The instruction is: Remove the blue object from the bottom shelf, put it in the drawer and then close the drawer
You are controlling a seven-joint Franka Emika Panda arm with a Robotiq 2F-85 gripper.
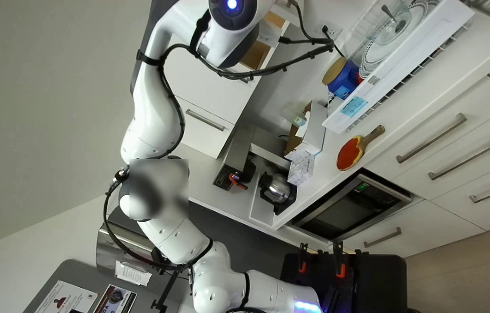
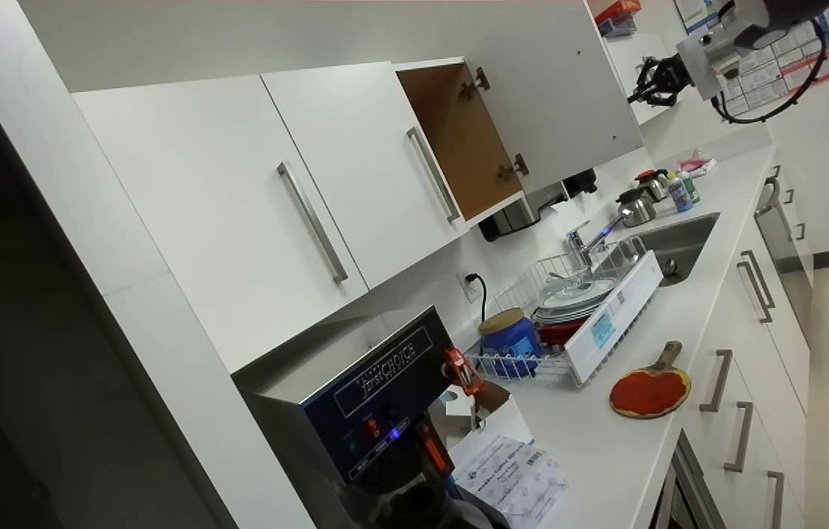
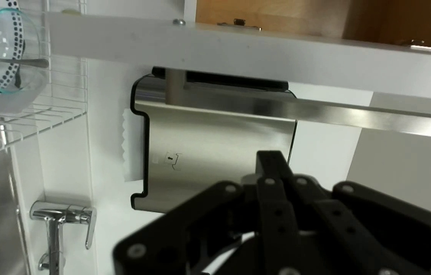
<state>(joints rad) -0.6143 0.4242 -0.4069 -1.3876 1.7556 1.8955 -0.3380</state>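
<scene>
In the wrist view, the tool (image 3: 273, 158) was shown with its fingers pressed together, its tips set in front of a steel dispenser (image 3: 211, 152); a faucet (image 3: 55, 217) was placed at eight o'clock. In an exterior view, a cabinet door (image 2: 554, 103) was found swung open at one o'clock, the brown inside of its cabinet (image 2: 451, 139) exposed. The tool was seen there at two o'clock, just beside the door's edge — whether contact was made could not be told. The blue tub (image 2: 510, 345), seen in both exterior views, was held in a wire dish rack (image 3: 38, 132) on the white tabletop (image 2: 583, 441); plates (image 2: 576, 297) were stacked toward two o'clock from it, a red paddle (image 2: 650, 393) was laid between three and four o'clock, and an opened carton (image 2: 506, 422) was set near six o'clock. In an exterior view, the drawers (image 1: 471, 165), their fronts flush, were shown closed at three o'clock — beside a built-in oven (image 1: 353, 208) at four.
</scene>
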